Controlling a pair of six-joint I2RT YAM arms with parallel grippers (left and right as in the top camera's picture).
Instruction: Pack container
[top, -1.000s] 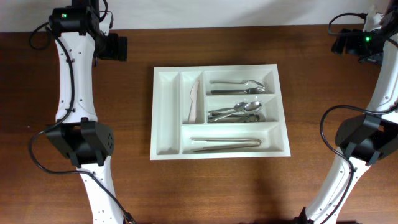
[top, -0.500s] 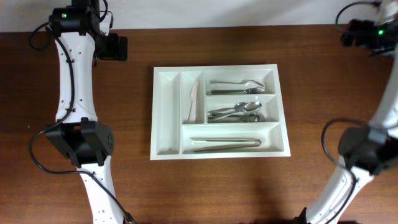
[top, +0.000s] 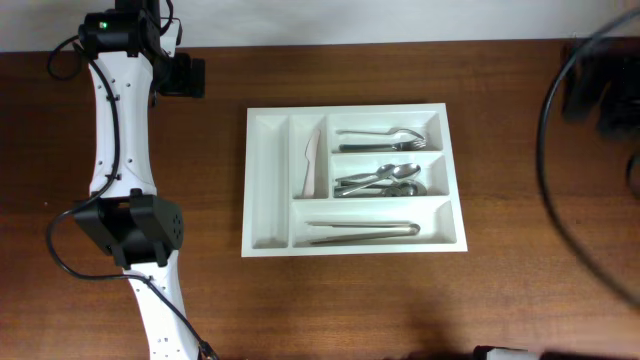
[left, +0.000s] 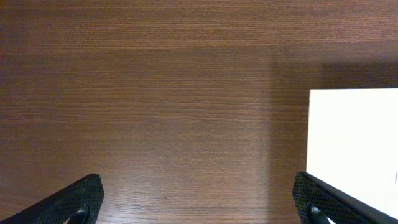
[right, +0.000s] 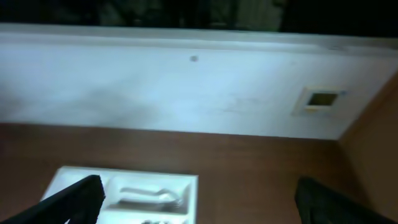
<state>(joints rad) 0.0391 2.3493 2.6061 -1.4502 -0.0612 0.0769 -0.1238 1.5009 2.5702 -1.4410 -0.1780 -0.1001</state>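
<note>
The container (top: 345, 108), a white five-compartment cutlery tray, lies mid-table. It holds forks (top: 380, 135), spoons (top: 378, 180), long metal utensils (top: 362, 231) and a white plastic knife (top: 312, 160); its leftmost long compartment is bare. My left gripper (top: 183, 77) hovers over bare wood at the back left of the tray. In the left wrist view it (left: 199, 208) is open and empty, with the tray's corner (left: 354, 143) at the right. My right arm is a dark blur (top: 596, 95) at the far right. My right gripper (right: 205, 208) is open and empty, raised high, with the tray (right: 81, 177) far below.
The brown wooden table (top: 520, 290) surrounds the tray. A white wall (right: 186, 93) with a small wall plate (right: 321, 98) runs behind the table's back edge. My left arm's base (top: 130, 230) stands to the left of the tray.
My right arm has swung up from the back right corner toward the camera and is now blurred. The left arm and the tray's contents have not moved.
</note>
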